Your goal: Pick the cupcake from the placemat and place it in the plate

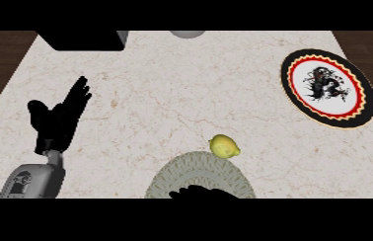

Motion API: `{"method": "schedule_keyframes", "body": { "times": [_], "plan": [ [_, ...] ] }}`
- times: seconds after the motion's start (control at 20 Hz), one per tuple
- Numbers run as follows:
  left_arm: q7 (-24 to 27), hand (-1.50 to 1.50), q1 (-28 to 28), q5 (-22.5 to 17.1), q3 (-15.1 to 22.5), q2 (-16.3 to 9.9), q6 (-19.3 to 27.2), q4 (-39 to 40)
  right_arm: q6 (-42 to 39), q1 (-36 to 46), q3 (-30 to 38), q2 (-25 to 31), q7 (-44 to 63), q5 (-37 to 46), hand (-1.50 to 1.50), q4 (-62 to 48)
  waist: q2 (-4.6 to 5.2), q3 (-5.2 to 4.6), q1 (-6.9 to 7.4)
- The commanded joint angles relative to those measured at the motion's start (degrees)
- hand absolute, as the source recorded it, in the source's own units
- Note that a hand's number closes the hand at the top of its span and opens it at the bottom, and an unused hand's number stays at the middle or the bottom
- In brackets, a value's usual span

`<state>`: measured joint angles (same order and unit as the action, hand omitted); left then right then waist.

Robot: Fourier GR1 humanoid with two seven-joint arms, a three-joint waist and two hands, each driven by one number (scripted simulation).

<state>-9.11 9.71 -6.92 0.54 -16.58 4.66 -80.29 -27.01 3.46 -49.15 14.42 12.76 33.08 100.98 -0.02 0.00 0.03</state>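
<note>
A round grey woven placemat (200, 173) lies at the counter's front edge, right of centre. My right hand (202, 192) shows only as a black shape over the mat's near part, at the view's lower edge. No cupcake is visible; whatever lies under that hand is hidden. A plate (325, 88) with a black rim, red and yellow band and a dark figure on white sits at the far right. My left hand (59, 115) rests open at the left, fingers pointing up, holding nothing.
A yellow lemon (225, 145) sits at the placemat's upper right edge. A black box (82, 39) stands at the back left, with a grey round object (188, 33) at the back centre. Pale marble counter (175, 87) spreads between mat and plate.
</note>
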Motion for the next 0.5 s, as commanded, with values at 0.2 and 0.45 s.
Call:
{"method": "schedule_keyframes", "body": {
  "times": [0.2, 0.45],
  "plan": [
    [-1.9, 0.0, -5.56, 1.97, -0.14, 1.89, -0.87, -6.83, -1.29, -2.32, -1.82, -2.5, -0.8, 6.02, -1.5, -1.2, -0.08, 0.01, 0.14],
    [-2.95, 0.0, 0.57, 2.25, -2.34, 1.58, -1.07, -1.9, -1.36, -0.31, -5.48, -5.32, -4.42, 9.55, 1.5, -9.67, -0.02, 0.01, 0.08]
  ]
}}
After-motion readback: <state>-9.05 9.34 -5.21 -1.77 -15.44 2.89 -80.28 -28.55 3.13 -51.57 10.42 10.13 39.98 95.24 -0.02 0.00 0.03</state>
